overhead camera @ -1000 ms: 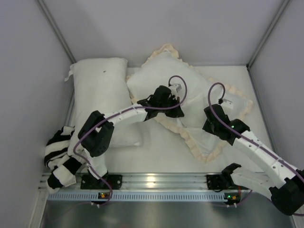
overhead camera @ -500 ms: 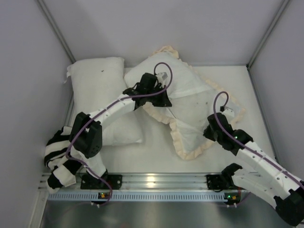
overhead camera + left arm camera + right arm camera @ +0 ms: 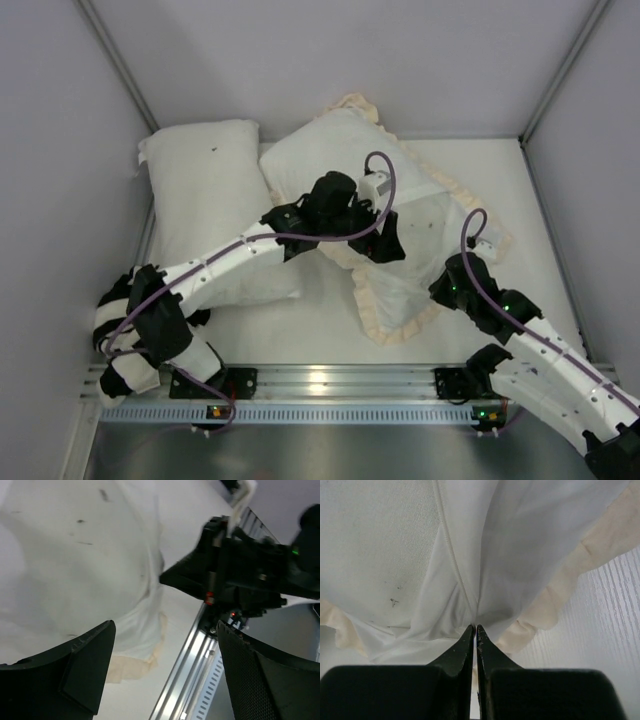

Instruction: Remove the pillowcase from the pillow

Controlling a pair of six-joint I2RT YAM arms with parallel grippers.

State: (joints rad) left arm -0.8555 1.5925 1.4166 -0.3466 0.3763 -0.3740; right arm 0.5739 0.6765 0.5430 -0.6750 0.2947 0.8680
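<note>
The pillowcase (image 3: 405,290) lies cream-white face up at centre right, its ruffled trim (image 3: 395,332) bunched toward the front. The pillow (image 3: 320,155) bulges plump and white at its far-left end, and I cannot tell how much of it is bare. My left gripper (image 3: 387,238) hovers over the pillowcase, open, with nothing between its fingers (image 3: 75,670). Below it I see white pillowcase cloth (image 3: 75,570). My right gripper (image 3: 462,284) is at the pillowcase's right side. It (image 3: 475,628) is shut on a fold of the pillowcase (image 3: 520,545), beside speckled cloth (image 3: 375,545).
A second white pillow (image 3: 205,200) with one dark speck lies at the far left, against the side wall. A black-and-white striped cloth (image 3: 125,325) sits by the left arm's base. The metal rail (image 3: 320,385) runs along the near edge. Walls close in the back and both sides.
My left gripper has opened and risen. My right gripper has pulled toward the near edge, dragging the pillowcase's trim in and bunching it.
</note>
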